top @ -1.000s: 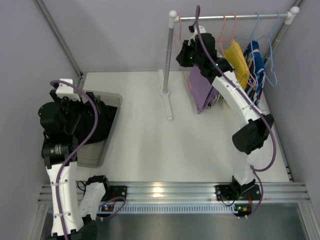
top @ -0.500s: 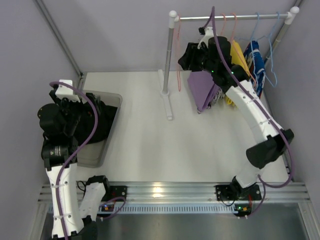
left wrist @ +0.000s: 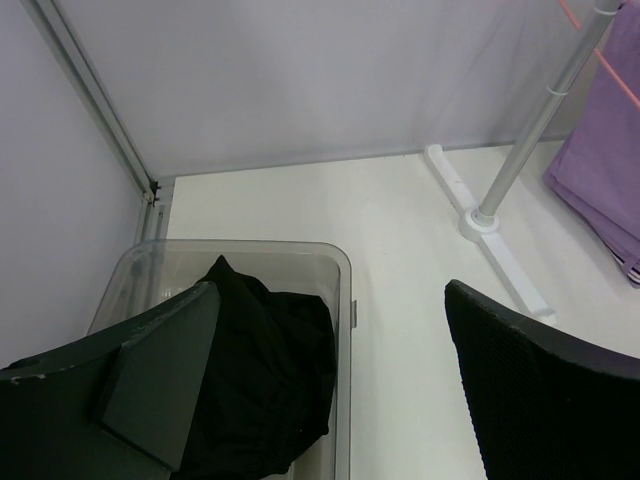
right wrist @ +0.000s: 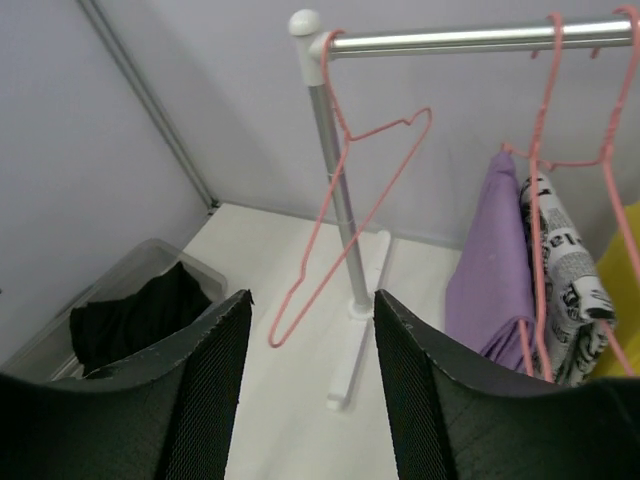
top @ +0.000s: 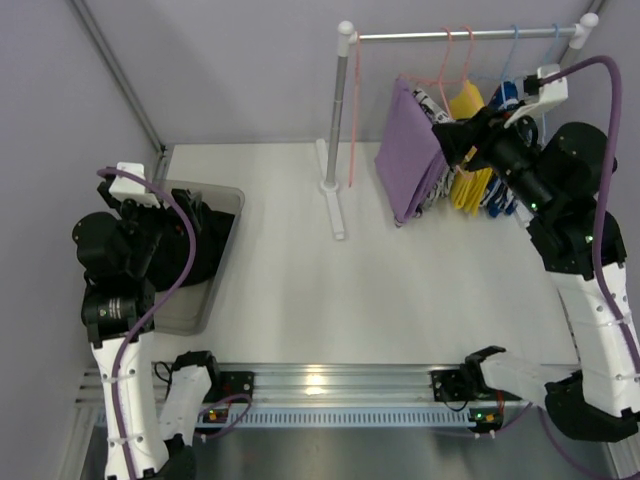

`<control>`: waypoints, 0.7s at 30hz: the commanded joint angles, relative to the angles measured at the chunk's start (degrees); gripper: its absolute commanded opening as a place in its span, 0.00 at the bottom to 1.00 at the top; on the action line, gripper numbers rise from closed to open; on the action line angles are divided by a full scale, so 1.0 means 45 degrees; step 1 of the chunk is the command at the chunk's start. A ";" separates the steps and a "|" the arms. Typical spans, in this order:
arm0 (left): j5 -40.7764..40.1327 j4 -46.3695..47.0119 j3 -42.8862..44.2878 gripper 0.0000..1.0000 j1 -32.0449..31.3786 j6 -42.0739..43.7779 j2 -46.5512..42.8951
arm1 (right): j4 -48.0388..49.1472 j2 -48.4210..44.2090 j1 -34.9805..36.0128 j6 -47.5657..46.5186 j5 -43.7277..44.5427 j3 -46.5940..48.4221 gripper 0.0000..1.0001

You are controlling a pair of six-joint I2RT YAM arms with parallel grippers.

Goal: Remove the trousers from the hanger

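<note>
The lilac trousers hang folded over a pink hanger on the rail, and also show in the right wrist view and the left wrist view. The black trousers lie crumpled in the grey bin, seen close in the left wrist view. An empty pink hanger hangs at the rail's left end. My right gripper is open and empty, just right of the lilac trousers, jaws about half apart. My left gripper is open and empty above the bin.
A black-and-white printed garment, a yellow garment and a blue one hang behind the lilac trousers. The rail's post and foot stand at mid-table. Grey walls close in at the left, back and right.
My right arm has drawn back to the right, away from the rail's left end, leaving the lilac trousers hanging. The empty pink hanger now hangs by the post. The left arm has barely moved.
</note>
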 commanded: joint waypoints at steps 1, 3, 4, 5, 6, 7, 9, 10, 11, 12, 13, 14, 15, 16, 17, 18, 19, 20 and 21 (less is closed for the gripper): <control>0.0422 0.0748 0.0354 0.99 -0.0030 -0.0187 -0.0143 | -0.0543 0.0883 -0.1986 0.0124 -0.1648 0.0253 0.51; 0.0403 0.0709 0.0393 0.99 -0.0011 -0.0206 -0.0163 | -0.1166 0.1587 -0.2949 0.0301 -0.2300 0.0917 0.50; 0.0384 0.0689 0.0432 0.99 -0.0011 -0.0187 -0.0163 | -0.1827 0.2403 -0.3630 0.0244 -0.2999 0.1675 0.48; 0.0364 0.0670 0.0433 0.99 -0.0011 -0.0206 -0.0182 | -0.2085 0.2798 -0.3888 0.0166 -0.3315 0.2011 0.47; 0.0364 0.0650 0.0433 0.99 -0.0011 -0.0206 -0.0202 | -0.2281 0.3092 -0.4065 0.0107 -0.3531 0.2305 0.47; 0.0306 0.0631 0.0433 0.99 -0.0011 -0.0168 -0.0182 | -0.2631 0.3655 -0.4260 -0.0067 -0.3785 0.2810 0.46; 0.0305 0.0611 0.0413 0.99 -0.0011 -0.0128 -0.0202 | -0.2693 0.4089 -0.4359 -0.0244 -0.4059 0.3127 0.46; 0.0247 0.0591 0.0394 0.99 -0.0011 -0.0109 -0.0202 | -0.2790 0.4497 -0.4379 -0.0380 -0.4080 0.3379 0.46; 0.0189 0.0591 0.0355 0.99 -0.0011 -0.0089 -0.0202 | -0.2752 0.4636 -0.4398 -0.0440 -0.4099 0.3440 0.46; 0.0169 0.0591 0.0335 0.99 -0.0011 -0.0108 -0.0202 | -0.2732 0.4792 -0.4418 -0.0459 -0.4138 0.3537 0.47; 0.0149 0.0553 0.0316 0.99 -0.0011 -0.0089 -0.0202 | -0.2713 0.5026 -0.4438 -0.0518 -0.4081 0.3674 0.47; 0.0130 0.0533 0.0277 0.99 -0.0011 -0.0108 -0.0221 | -0.2597 0.5144 -0.4438 -0.0518 -0.4041 0.3694 0.47; 0.0149 0.0533 0.0276 0.99 -0.0011 -0.0109 -0.0221 | -0.2537 0.5223 -0.4438 -0.0557 -0.3983 0.3733 0.48; 0.0130 0.0533 0.0257 0.99 -0.0030 -0.0089 -0.0241 | -0.2459 0.5359 -0.4438 -0.0596 -0.3750 0.3734 0.48; 0.0110 0.0533 0.0257 0.99 -0.0011 -0.0089 -0.0222 | -0.2285 0.5418 -0.4457 -0.0616 -0.3613 0.3734 0.49; 0.0129 0.0533 0.0257 0.99 -0.0011 -0.0089 -0.0221 | -0.2206 0.5515 -0.4457 -0.0635 -0.3399 0.3753 0.49; 0.0130 0.0552 0.0276 0.99 -0.0011 -0.0089 -0.0202 | -0.2166 0.5536 -0.4457 -0.0674 -0.3319 0.3753 0.49; 0.0149 0.0514 0.0257 0.99 -0.0011 -0.0089 -0.0202 | -0.2108 0.5555 -0.4477 -0.0694 -0.3299 0.3753 0.50; 0.0149 0.0494 0.0237 0.99 -0.0011 -0.0070 -0.0202 | -0.2030 0.5575 -0.4496 -0.0733 -0.3299 0.3753 0.50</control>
